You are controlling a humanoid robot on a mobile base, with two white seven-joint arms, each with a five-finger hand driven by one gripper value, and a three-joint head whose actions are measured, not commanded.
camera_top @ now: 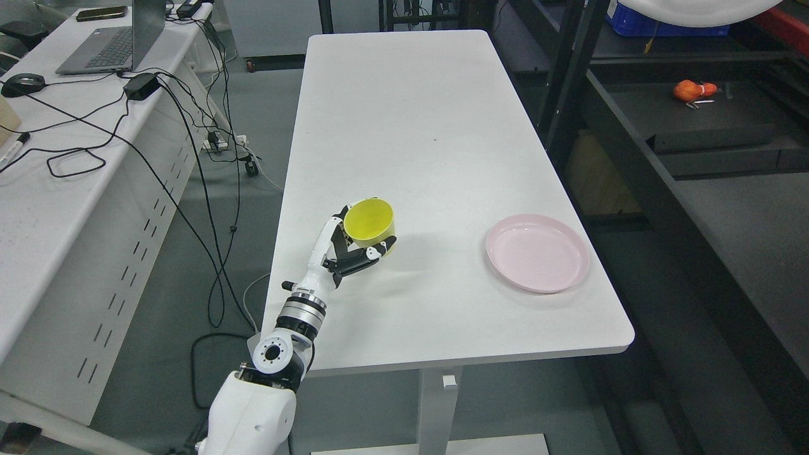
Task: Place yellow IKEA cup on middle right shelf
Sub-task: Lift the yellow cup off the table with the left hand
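A yellow cup [369, 221] is upright at the left part of the white table [417, 126], its opening facing up. My left hand [354, 243] comes in from the lower left and its black-and-white fingers [370, 253] wrap around the cup's side. Whether the cup rests on the table or is just above it I cannot tell. The dark shelf unit [695, 126] stands to the right of the table, with black posts and flat dark shelves. My right arm does not show.
A pink plate [537, 253] lies near the table's right front corner. An orange object [692, 90] sits on a dark shelf at the upper right. A second white table [57, 158] at the left carries a laptop and hanging cables.
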